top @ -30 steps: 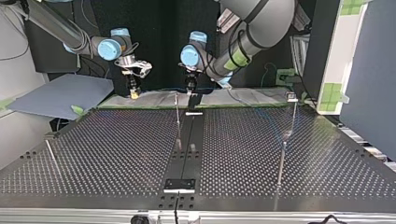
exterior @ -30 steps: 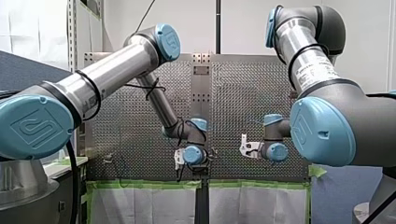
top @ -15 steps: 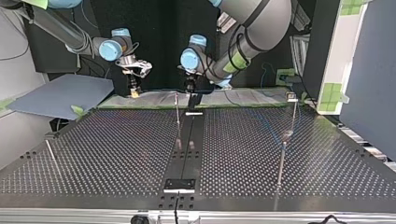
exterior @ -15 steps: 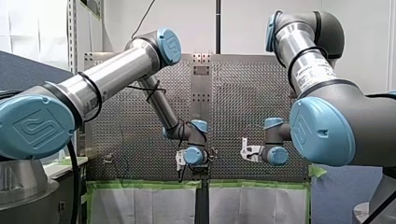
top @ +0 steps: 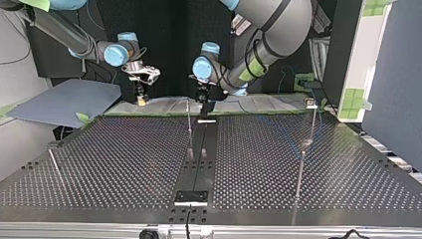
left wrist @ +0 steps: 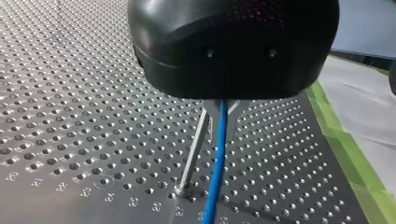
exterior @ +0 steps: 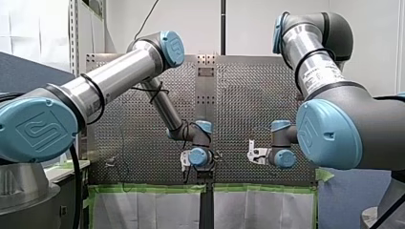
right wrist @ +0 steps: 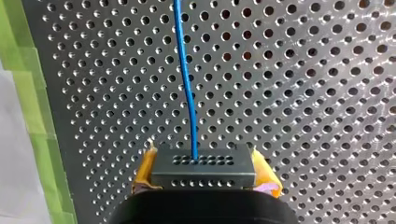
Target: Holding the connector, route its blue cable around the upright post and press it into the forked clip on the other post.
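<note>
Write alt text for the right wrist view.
My right claw clamps a dark connector between its yellow pads. A blue cable leaves the connector's holed face and runs ahead over the perforated table, with green tape along its edge.

The perforated metal counter point(top: 124, 164) is lit from above. In the top view pale glare is spread along its far edge, while the backdrop is left dark. The front view is brightened by a white wall point(exterior: 248, 28). In the left wrist view the black body of the left pincer point(left wrist: 222, 109) is blurred, whereas the thin blue cable point(left wrist: 215, 172) is rendered fairly crisply. The right wrist view is unevenly lit.
</note>
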Robot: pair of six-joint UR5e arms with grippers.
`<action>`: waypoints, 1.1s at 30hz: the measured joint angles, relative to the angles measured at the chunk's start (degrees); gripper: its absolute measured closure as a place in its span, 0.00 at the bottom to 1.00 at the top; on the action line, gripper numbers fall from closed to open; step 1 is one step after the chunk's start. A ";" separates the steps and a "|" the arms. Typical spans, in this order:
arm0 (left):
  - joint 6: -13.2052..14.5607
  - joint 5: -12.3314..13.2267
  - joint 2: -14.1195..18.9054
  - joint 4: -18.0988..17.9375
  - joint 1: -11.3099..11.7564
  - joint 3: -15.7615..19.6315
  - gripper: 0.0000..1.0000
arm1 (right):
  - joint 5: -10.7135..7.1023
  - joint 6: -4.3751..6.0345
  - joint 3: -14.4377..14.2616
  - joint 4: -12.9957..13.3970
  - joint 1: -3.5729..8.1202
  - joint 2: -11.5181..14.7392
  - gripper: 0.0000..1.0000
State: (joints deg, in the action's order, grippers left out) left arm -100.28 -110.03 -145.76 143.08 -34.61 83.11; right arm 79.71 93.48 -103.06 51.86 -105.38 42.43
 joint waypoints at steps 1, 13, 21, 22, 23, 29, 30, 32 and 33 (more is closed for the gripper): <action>0.00 0.10 0.00 0.14 0.06 -0.24 0.98 | 0.00 0.02 0.04 0.01 0.06 -0.01 1.00; 0.00 1.17 -0.12 1.12 0.90 -2.12 0.98 | 0.25 0.06 0.66 -0.12 0.77 -0.12 1.00; 0.01 1.77 -0.16 2.08 1.82 -3.22 0.98 | 1.50 0.11 0.89 -0.10 1.32 -0.26 1.00; 0.01 1.88 -0.16 2.27 1.95 -3.38 0.98 | 1.69 0.14 0.91 -0.08 1.42 -0.29 1.00; 0.01 1.95 -0.16 2.39 2.04 -3.49 0.98 | 1.94 0.18 0.97 -0.05 1.56 -0.32 1.00; 0.01 2.43 -0.17 2.83 2.44 -3.90 0.95 | 2.36 0.45 1.29 -0.05 2.06 -0.35 1.00; 0.03 2.48 -0.17 2.89 2.48 -3.91 0.95 | 2.37 0.45 1.31 -0.05 2.09 -0.36 1.00; 0.08 2.55 -0.17 3.03 2.55 -3.92 0.87 | 2.38 0.44 1.35 -0.11 2.12 -0.41 1.00; 0.11 2.59 -0.17 3.11 2.56 -3.92 0.87 | 2.38 0.43 1.36 -0.12 2.13 -0.42 1.00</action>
State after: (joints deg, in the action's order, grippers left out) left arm -100.17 -107.44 -145.93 146.20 -32.05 79.19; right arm 82.09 93.90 -101.70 51.74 -103.25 42.01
